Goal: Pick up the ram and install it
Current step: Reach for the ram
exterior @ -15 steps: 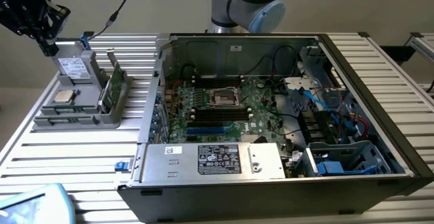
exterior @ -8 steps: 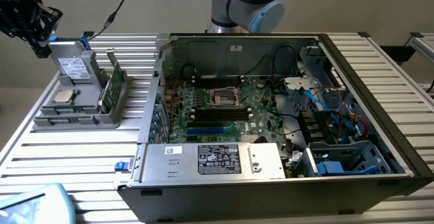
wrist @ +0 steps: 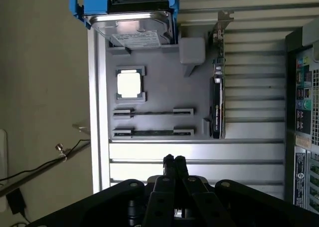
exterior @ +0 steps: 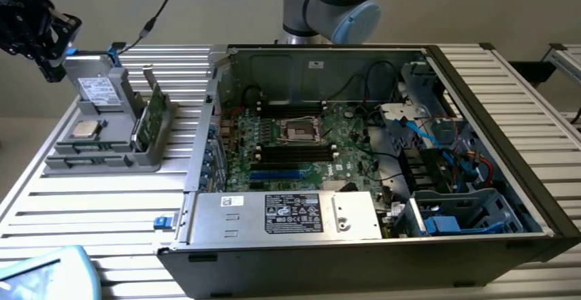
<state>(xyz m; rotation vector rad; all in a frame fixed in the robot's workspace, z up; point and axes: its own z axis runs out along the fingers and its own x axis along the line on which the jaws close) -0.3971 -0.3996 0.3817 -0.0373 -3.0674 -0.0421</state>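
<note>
Power supply (exterior: pixel 281 215), a silver labelled box, is sitting at the near edge of the open computer case (exterior: pixel 508 177), which is lying on a slatted table (exterior: pixel 91 205). Behind it the motherboard (exterior: pixel 300 167) is facing up, with long black slots (exterior: pixel 292 150) running across it. Toward the exterior view's left, a gray tray (exterior: pixel 68 164) is resting on the slats just beside the case. The ram (wrist: pixel 152 132) is lying in the tray's nearest holder, a thin green stick seated on edge between two pale end clips. A second thin stick (wrist: pixel 152 112) is sitting in the parallel holder just behind it. Farther along, a square processor (exterior: pixel 86 129) is lying flat in its recess, and a taller green card (exterior: pixel 152 113) is standing on edge along the tray's case-side wall. At the far end a hard drive (exterior: pixel 98 89) in a blue bracket is leaning at a tilt. Gripper (exterior: pixel 52 72) is hanging over that far end, well apart from the ram. Seen from the wrist, its two black fingers (wrist: pixel 168 163) are pressing together with nothing between them. Arm base (exterior: pixel 331 7) is rising behind the case.
</note>
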